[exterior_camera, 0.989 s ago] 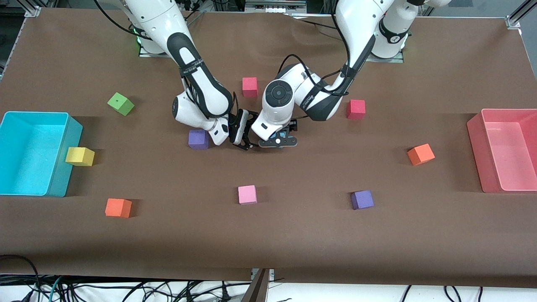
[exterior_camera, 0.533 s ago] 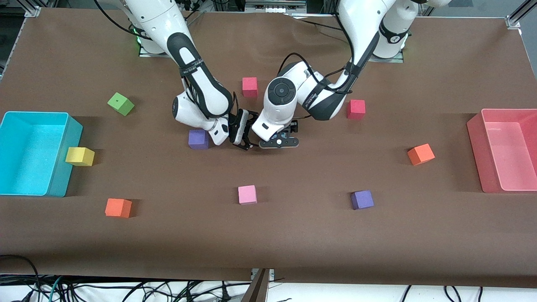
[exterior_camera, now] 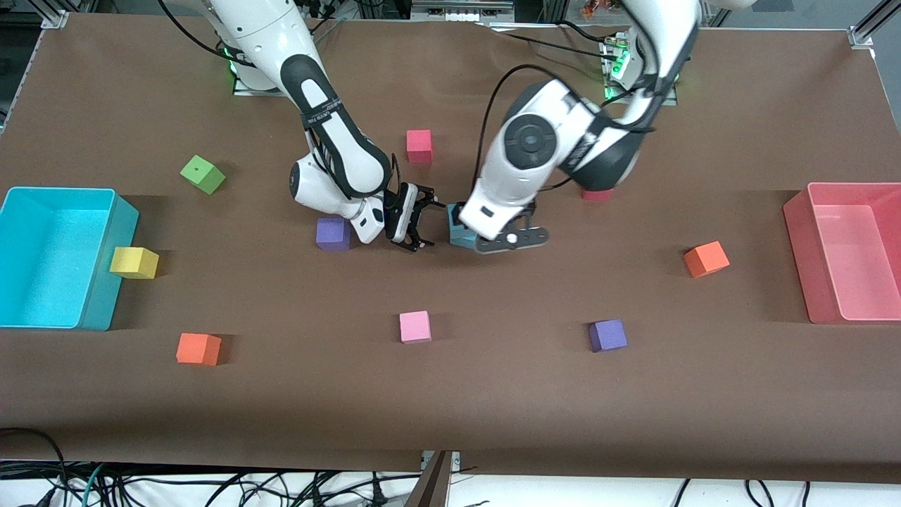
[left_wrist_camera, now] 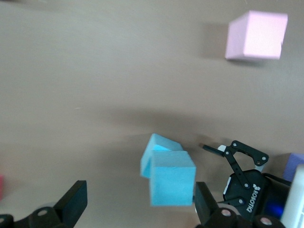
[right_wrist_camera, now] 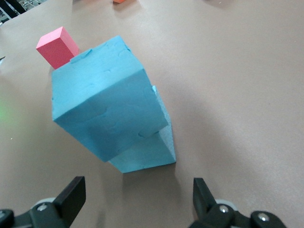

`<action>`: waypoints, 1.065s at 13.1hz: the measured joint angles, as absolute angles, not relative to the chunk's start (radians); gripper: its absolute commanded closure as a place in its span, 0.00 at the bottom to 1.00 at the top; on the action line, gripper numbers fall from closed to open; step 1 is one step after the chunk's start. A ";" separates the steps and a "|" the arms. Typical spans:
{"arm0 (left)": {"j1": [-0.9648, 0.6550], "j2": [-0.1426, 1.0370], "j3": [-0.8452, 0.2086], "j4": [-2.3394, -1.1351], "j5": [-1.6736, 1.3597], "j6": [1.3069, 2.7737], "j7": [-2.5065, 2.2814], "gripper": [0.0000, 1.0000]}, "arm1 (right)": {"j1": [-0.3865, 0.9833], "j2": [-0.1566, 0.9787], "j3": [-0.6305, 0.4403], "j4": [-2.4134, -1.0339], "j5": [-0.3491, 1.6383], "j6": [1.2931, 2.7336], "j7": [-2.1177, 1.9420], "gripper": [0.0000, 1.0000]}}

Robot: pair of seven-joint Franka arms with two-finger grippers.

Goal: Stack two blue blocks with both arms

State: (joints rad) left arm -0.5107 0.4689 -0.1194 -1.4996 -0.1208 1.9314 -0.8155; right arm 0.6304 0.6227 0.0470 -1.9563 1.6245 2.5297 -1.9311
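Note:
Two sky-blue blocks sit one on the other at mid-table; the front view shows only a corner of the stack (exterior_camera: 458, 229) beside the left hand. In the right wrist view the top block (right_wrist_camera: 105, 110) rests twisted on the lower block (right_wrist_camera: 148, 153). My right gripper (exterior_camera: 415, 227) is open beside the stack, its fingers (right_wrist_camera: 71, 194) short of it, toward the right arm's end. My left gripper (exterior_camera: 508, 241) is open and hangs over the stack. In the left wrist view the top block (left_wrist_camera: 172, 184) shows close to one finger (left_wrist_camera: 205, 205), and the lower block (left_wrist_camera: 158, 148) peeks out beneath.
A purple block (exterior_camera: 333, 234) lies beside the right hand. Red blocks (exterior_camera: 419, 146) (exterior_camera: 597, 195), a green one (exterior_camera: 203, 174), yellow (exterior_camera: 134, 262), orange (exterior_camera: 198, 348) (exterior_camera: 706, 258), pink (exterior_camera: 414, 327) and purple (exterior_camera: 607, 335) are scattered. A cyan bin (exterior_camera: 105, 299) and a pink bin (exterior_camera: 799, 243) stand at the table's ends.
The left arm has risen and swung toward its own end of the table, uncovering part of the blue stack. The right arm has stayed in place.

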 measured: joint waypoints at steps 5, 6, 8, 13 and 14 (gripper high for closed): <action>-0.230 0.255 -0.117 -1.499 -0.148 1.619 -0.512 0.00 | 0.630 0.596 0.047 -1.963 1.628 2.530 -1.905 0.00; -0.176 0.233 -0.115 -1.500 -0.148 1.579 -0.437 0.00 | 0.630 0.579 0.046 -1.973 1.628 2.530 -1.896 0.00; -0.098 0.198 -0.093 -1.500 -0.144 1.523 -0.303 0.00 | 0.629 0.540 0.045 -2.005 1.626 2.530 -1.894 0.00; -0.059 0.127 -0.031 -1.503 -0.071 1.492 -0.145 0.00 | 0.627 0.386 -0.006 -2.099 1.420 2.530 -1.729 0.00; -0.055 0.119 -0.029 -1.505 -0.070 1.491 -0.138 0.00 | 0.627 0.340 -0.018 -2.121 1.374 2.524 -1.672 0.00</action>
State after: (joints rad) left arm -0.0550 0.1186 -0.0293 -1.5045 -0.0701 1.4906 -0.1375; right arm 0.6266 0.3401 -0.0184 -2.1213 1.3742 2.5242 -1.6720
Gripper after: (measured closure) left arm 0.000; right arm 0.000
